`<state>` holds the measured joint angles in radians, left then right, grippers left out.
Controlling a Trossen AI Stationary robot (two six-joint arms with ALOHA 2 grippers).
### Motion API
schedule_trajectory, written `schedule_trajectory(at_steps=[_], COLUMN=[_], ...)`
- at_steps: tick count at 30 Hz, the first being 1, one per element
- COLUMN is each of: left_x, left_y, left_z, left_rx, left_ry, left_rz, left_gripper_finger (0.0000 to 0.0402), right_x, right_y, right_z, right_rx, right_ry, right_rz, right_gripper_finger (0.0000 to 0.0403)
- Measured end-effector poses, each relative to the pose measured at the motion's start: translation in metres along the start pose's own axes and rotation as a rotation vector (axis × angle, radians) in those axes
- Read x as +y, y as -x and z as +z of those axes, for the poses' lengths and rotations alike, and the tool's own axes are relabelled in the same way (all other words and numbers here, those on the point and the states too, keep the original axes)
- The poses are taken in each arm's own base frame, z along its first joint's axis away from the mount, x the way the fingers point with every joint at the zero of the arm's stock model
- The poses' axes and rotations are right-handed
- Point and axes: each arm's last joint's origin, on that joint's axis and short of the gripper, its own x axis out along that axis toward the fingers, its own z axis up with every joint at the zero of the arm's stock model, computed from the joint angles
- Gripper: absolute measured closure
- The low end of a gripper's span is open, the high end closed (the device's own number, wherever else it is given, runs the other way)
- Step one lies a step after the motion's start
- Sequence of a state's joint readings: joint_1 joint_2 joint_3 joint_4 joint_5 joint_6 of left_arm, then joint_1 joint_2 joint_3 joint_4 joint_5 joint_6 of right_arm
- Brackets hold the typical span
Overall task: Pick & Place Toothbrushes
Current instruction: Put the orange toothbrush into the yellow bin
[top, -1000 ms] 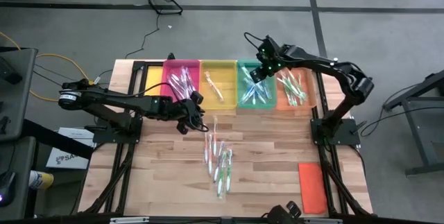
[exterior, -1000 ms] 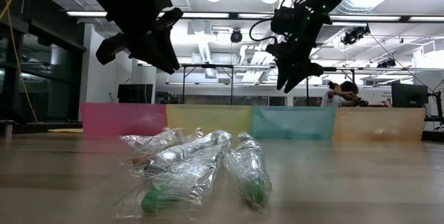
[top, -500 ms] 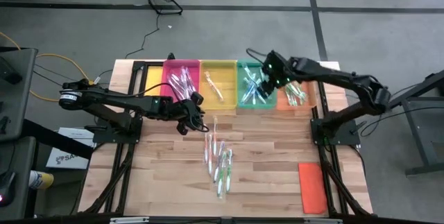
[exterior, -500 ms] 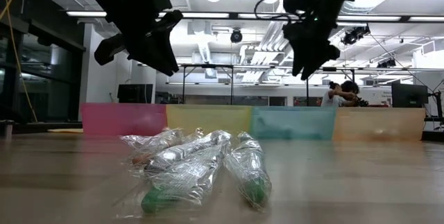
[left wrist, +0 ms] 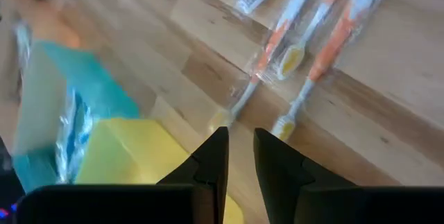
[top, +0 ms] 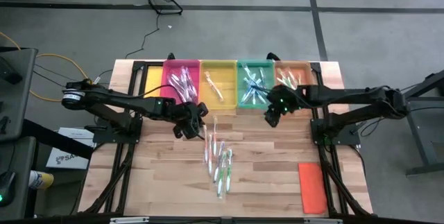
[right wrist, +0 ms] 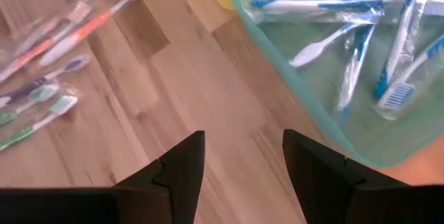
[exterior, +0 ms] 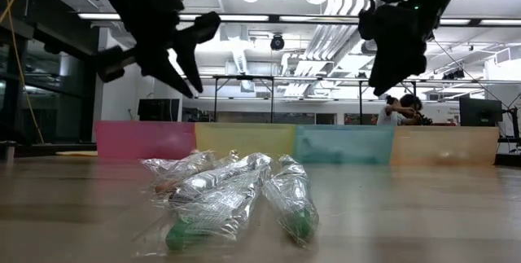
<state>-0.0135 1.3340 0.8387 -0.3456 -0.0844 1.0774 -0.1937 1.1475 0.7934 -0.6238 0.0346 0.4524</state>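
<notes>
a pale wooden table (top: 277, 154) carries the job. nearest, wrapped toothbrushes (top: 218, 158) lie loose, just below the left gripper (top: 191, 125), its fingers nearly together and empty. the right gripper (top: 272, 115), spread and empty, hangs just short of the teal tray (top: 254, 84), likely heading for another.

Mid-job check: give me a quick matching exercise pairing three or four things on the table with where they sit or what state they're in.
Things:
1. teal tray
2. orange lid
3. right gripper
4. wrapped toothbrushes

Places or states:
A. near right corner of the table
B. holds blue toothbrushes
C. loose pile at mid-table
D. open, empty, above bare wood in front of the trays

Pairs: 1-B, 2-A, 3-D, 4-C
</notes>
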Motion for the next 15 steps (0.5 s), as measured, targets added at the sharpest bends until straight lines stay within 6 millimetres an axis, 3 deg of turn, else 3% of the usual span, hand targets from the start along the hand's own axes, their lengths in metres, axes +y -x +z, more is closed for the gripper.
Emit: schedule_trajectory(at_steps=[5, 15], left_x=[-0.007, -0.014], left_y=[-0.022, -0.049], left_z=[-0.001, -0.002], left_rx=[0.005, 0.017], left_ry=[-0.151, -0.241], left_rz=[-0.083, -0.135], left_gripper_finger=[0.0325, 0.021], right_x=[0.014, 0.024], right_y=[0.002, 0.003], right_z=[-0.009, -0.014], right_rx=[-0.033, -0.048], right_ry=[0.032, 0.072], right_rz=[-0.03, -0.022], right_gripper_finger=[0.0215, 0.0215])
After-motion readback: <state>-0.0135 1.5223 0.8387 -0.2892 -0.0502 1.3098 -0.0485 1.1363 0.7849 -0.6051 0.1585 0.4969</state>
